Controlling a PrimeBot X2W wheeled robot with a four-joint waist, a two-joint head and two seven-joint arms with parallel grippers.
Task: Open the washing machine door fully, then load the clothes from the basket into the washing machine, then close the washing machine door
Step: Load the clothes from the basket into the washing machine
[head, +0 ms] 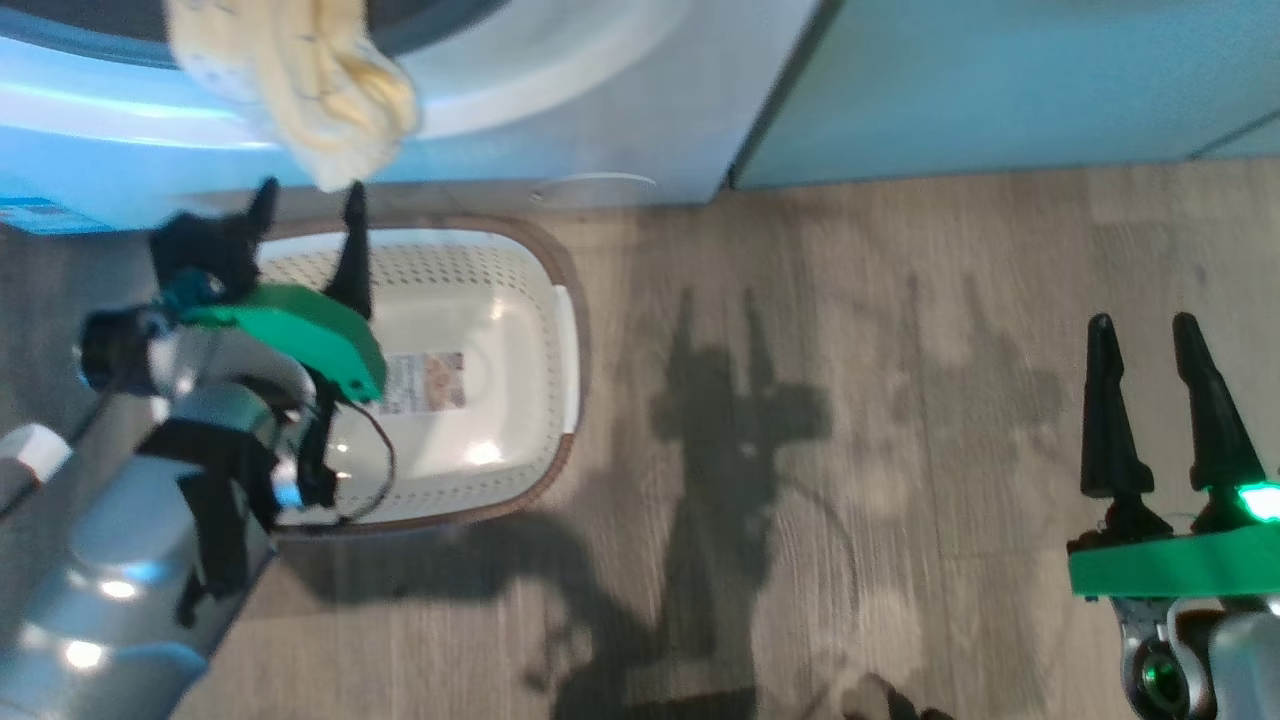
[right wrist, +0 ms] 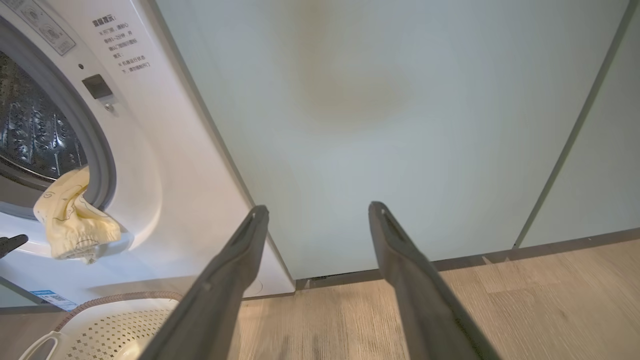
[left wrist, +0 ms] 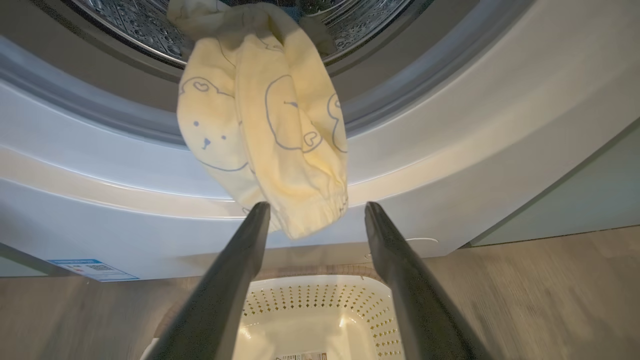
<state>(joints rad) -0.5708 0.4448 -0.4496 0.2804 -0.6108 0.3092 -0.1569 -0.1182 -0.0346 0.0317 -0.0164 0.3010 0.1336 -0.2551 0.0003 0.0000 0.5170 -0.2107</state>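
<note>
Yellow garment hangs from the washer mouth, draped over its front lip. I see left gripper spread wide, holding nothing, just under it, above the basket. My right gripper wide too, empty, over the floor.

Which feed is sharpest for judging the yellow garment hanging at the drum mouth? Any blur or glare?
Head view: smeared, bluish cast on the washing machine, glare spots in the basket, robot's shadow on the floor. Left wrist view: sharpest, bear print on the yellow garment crisp. Right wrist view: clear, garment small at the left edge.
</note>
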